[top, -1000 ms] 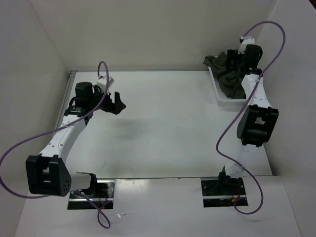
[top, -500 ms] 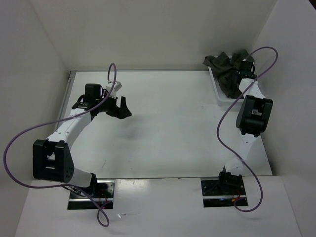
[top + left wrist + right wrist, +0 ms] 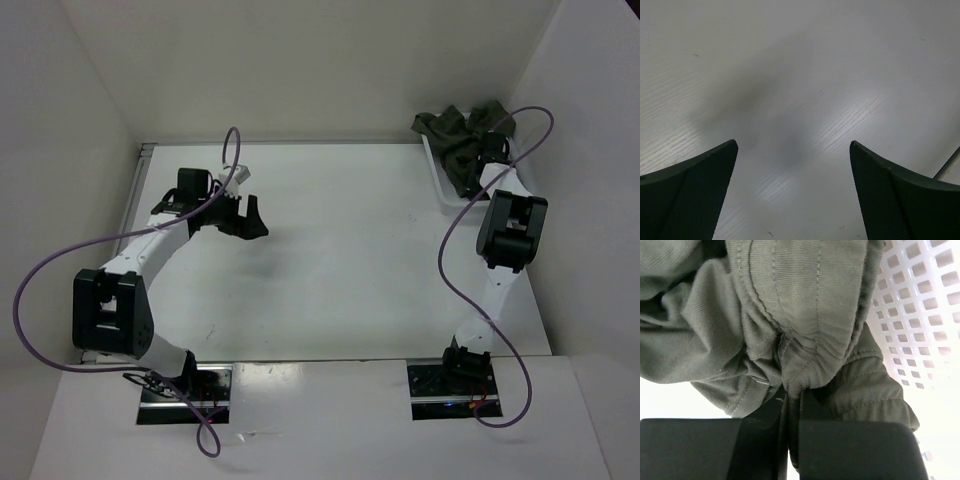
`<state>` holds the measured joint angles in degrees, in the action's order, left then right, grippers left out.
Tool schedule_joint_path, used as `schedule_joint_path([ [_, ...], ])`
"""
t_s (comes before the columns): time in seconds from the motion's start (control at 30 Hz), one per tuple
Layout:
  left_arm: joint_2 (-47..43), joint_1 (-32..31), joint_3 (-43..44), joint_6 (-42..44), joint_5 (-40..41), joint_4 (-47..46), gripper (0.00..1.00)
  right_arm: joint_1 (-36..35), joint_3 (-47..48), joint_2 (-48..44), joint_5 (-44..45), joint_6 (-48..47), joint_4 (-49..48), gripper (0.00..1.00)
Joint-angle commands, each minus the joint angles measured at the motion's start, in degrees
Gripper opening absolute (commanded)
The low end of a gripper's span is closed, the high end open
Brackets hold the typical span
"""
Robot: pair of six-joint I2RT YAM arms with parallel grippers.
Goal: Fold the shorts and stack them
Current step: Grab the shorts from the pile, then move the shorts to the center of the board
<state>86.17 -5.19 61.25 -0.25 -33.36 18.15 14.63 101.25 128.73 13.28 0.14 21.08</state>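
Reaches the right arm out to the far right corner of the table (image 3: 340, 270) and down into a white mesh basket (image 3: 441, 190). Pinches a fold of the shorts (image 3: 460, 140) with the right gripper (image 3: 492, 152), jaws pressed nearly together with only a thin ridge of cloth between them. From the right wrist, shows the right gripper (image 3: 792, 405) biting the shorts (image 3: 805, 300) just below a stitched, ribbed band, the dark olive fabric bunching and creasing around the pinch. Shows the basket (image 3: 922, 300) wall close behind the cloth on the right.

Leaves the shorts crumpled in a heap inside the basket, with part of the heap spilling over the far rim toward the back wall.

Holds the left gripper (image 3: 250, 215) above the left half of the table, well apart from the basket and the shorts. Keeps nothing between the jaws: from the left wrist, shows the left gripper (image 3: 793, 145) spread wide, both dark fingers (image 3: 690, 195) at the lower corners, only the bare table (image 3: 800, 60) and a soft shadow between them.

Trails a purple cable (image 3: 30, 290) in a loop beside the left arm.
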Motion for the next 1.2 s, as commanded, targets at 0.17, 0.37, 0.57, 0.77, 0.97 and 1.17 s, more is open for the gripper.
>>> schedule_joint_path([
  [0.17,-5.03,-0.17,-1.13,0.25,-0.83,-3.56,0.99,-5.56,6.66,-10.77,1.56,-2.34,-1.04,0.0],
  [0.37,-13.02,-0.17,-4.82,0.25,5.49,-11.37,0.99,-8.21,17.65,-20.17,6.23,-2.34,-2.18,0.0],
  [0.57,-21.99,-0.17,-8.6,0.25,10.77,-15.69,0.99,-13.83,29.69,-28.87,5.36,-2.87,-0.36,0.0],
  [0.77,-29.82,0.88,-10.45,0.25,14.12,-16.31,0.99,-24.65,41.82,-32.05,-13.94,-2.79,9.4,0.0],
  [0.97,-36.07,6.06,-11.6,0.25,14.12,-16.31,0.99,-24.65,42.37,-33.97,-35.13,8.89,11.7,0.0],
  [1.17,-38.97,8.88,-11.6,0.25,13.59,-14.38,0.99,-24.65,17.56,-38.54,-37.62,19.18,6.09,0.08],
])
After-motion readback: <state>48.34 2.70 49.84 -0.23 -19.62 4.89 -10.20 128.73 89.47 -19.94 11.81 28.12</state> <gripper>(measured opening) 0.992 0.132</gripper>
